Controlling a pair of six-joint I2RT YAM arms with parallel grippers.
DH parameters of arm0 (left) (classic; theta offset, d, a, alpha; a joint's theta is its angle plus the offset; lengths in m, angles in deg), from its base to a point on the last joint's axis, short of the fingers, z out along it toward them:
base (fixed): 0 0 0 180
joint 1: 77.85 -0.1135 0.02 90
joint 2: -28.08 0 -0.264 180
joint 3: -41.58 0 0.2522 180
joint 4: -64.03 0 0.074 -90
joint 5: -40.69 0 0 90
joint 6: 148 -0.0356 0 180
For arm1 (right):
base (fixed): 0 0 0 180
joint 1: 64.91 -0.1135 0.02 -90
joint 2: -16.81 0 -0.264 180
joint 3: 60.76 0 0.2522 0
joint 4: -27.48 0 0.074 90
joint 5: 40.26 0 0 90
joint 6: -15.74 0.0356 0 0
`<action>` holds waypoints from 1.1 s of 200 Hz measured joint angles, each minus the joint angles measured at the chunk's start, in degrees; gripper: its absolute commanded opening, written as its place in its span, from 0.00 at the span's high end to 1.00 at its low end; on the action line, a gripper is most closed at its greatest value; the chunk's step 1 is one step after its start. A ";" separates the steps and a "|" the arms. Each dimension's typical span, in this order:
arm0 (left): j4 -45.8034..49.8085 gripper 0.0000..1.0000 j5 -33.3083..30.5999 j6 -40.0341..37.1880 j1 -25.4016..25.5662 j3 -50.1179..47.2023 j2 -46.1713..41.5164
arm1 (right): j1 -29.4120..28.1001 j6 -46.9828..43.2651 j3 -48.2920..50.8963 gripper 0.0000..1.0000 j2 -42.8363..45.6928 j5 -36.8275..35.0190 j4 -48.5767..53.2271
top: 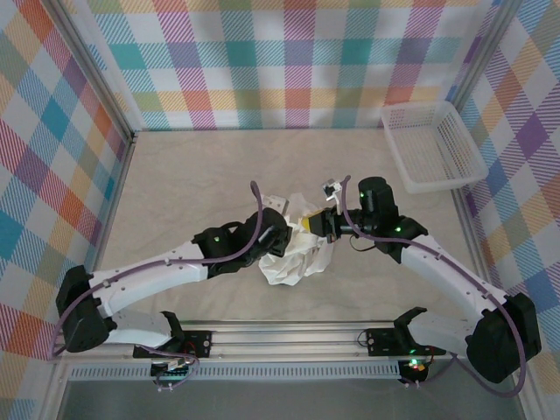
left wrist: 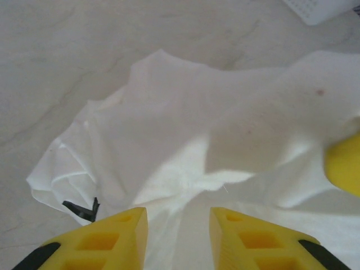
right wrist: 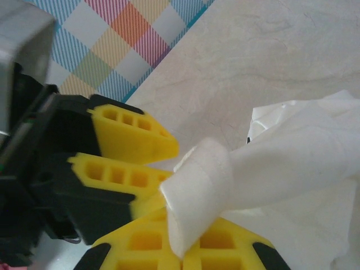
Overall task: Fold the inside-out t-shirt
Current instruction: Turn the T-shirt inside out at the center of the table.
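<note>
The white inside-out t-shirt (top: 296, 255) lies crumpled at the table's middle, between the two arms. My right gripper (right wrist: 184, 254) is shut on a rolled fold of the t-shirt (right wrist: 202, 191) and holds it raised off the heap. In the top view the right gripper (top: 312, 225) sits at the heap's far edge. My left gripper (left wrist: 179, 218) stands open just above the t-shirt (left wrist: 185, 129), its fingers apart with loose cloth below the gap. Its yellow fingers (right wrist: 132, 135) show right beside the held fold. A small dark tag (left wrist: 83, 210) pokes out at the cloth's left edge.
A white mesh basket (top: 433, 144) stands at the far right corner of the table, its corner also visible as the basket (left wrist: 320, 8) in the left wrist view. Plaid walls (top: 262, 61) close in the pale tabletop (top: 192, 175) on three sides.
</note>
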 measured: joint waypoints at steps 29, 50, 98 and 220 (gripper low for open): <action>-5.16 0.48 5.42 1.62 -1.01 0.00 3.15 | 0.00 0.26 -0.02 0.99 0.02 -0.20 0.46; -6.58 0.45 7.65 2.38 -2.01 0.35 5.51 | 0.63 0.72 -0.02 0.99 -0.07 -1.07 0.66; -8.33 0.51 3.32 -0.70 -2.80 1.07 10.43 | 0.81 1.79 -0.02 0.99 -0.48 -1.92 0.35; -14.62 1.00 16.76 -8.24 -7.89 2.21 4.55 | 0.31 1.92 -2.54 0.99 -3.23 -11.69 8.59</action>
